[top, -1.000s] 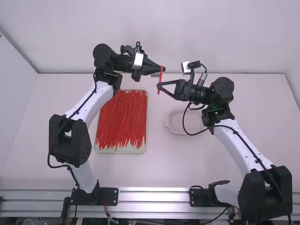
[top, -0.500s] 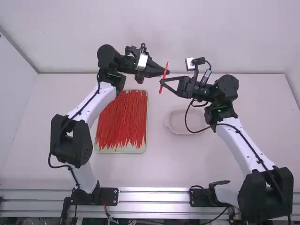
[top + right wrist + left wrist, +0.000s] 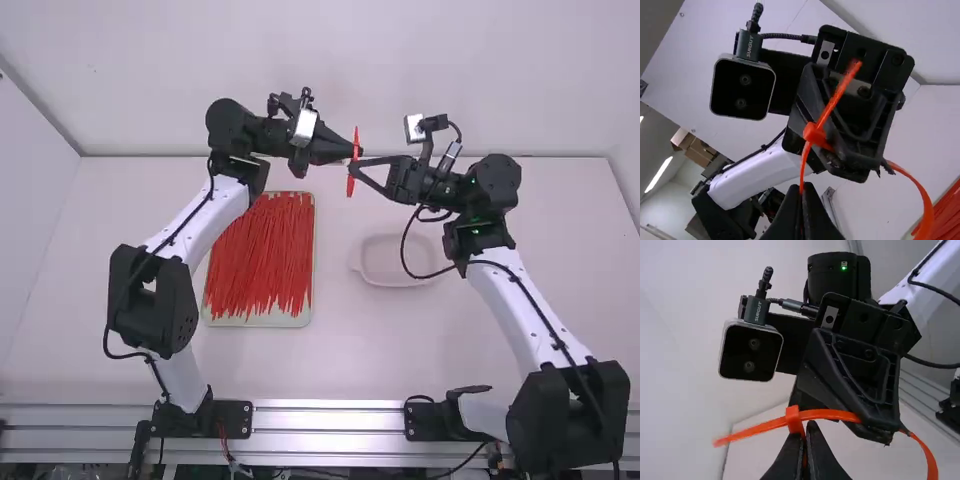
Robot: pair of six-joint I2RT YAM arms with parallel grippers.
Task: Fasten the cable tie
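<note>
With the left claw point(image 3: 349, 153) and right claw point(image 3: 360, 167) both clamped on the looped cable tie point(image 3: 795, 419), cinching seems in hand, and next calls for pulling the tail through.

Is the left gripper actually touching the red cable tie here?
Touching. The left wrist view shows the left gripper pinched shut on the cable tie right at its square head, with no gap between them.
</note>
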